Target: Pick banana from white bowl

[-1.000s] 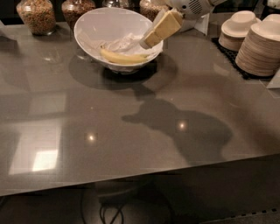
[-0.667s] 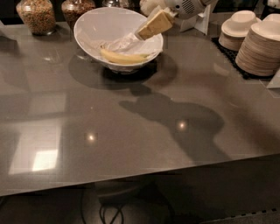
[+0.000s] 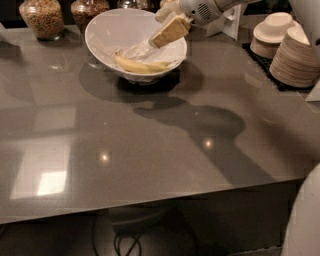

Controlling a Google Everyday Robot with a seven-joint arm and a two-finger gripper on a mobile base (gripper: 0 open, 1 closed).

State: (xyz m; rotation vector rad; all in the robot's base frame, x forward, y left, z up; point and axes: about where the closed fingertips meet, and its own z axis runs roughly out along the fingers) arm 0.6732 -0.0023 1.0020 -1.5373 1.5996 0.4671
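Observation:
The large white bowl [image 3: 107, 30] stands at the back middle of the grey table [image 3: 150, 150]. A yellow banana [image 3: 141, 65] lies along the bowl's near inner wall, beside some clear wrapping. My gripper [image 3: 161, 27] comes in from the upper right and hangs over the right part of the bowl, above the banana and clear of it. Its tan finger [image 3: 171, 31] slants down toward the bowl's inside. The fingers look apart and hold nothing.
Two glass jars [image 3: 42, 17] [image 3: 89, 11] of dry food stand behind the bowl at the left. Stacked small white bowls [image 3: 272, 31] and a stack of pale plates [image 3: 299, 57] sit on a black mat at the right. The table's front edge runs along the bottom.
The gripper has come down a little and moved further left over the bowl. The banana lies as before in the bowl.

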